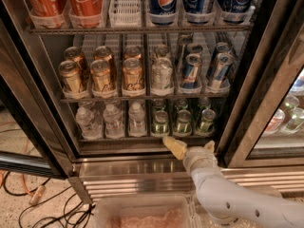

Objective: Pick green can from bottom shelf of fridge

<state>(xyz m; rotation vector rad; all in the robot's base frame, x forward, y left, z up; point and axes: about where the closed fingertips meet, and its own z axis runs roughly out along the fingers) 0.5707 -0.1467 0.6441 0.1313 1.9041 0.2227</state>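
Note:
The fridge (247, 103) stands open in the camera view. On its bottom shelf (142, 139), several pale-green cans stand in lanes at the right. The front ones are the green can (160, 123), a second (182, 121) and a third (206, 120), with more behind them. My gripper (191, 147) is just below and in front of the shelf's front edge, under the middle and right green cans. It is open and empty, with one tan finger (174, 147) pointing up-left and the other (209, 147) to the right.
Clear water bottles (113, 120) fill the bottom shelf's left lanes. Gold-brown cans (102, 76), a silver can and blue cans stand on the shelf above, with cola cans (85, 1) at the top. The ribbed steel base (142, 175), a plastic bin (142, 213) and floor cables (28, 198) lie below.

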